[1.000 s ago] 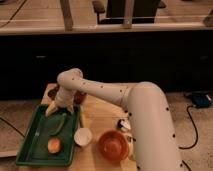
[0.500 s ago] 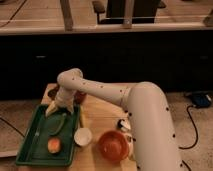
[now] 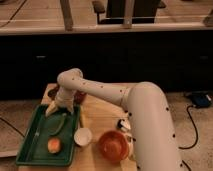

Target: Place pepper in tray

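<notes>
The green pepper (image 3: 60,123) lies inside the dark green tray (image 3: 26,156), near the tray's far right part. My gripper (image 3: 53,108) hangs over the tray's far end, just above and to the left of the pepper's upper end. I cannot tell whether it touches the pepper. My white arm reaches in from the right, over the wooden table.
A round orange fruit-like object (image 3: 54,145) also lies in the tray, and a thin yellowish object lies on the table just right of the tray. A small white bowl (image 3: 82,136) and a red-orange bowl (image 3: 114,145) stand to the tray's right. A dark reddish object (image 3: 80,96) sits behind my arm.
</notes>
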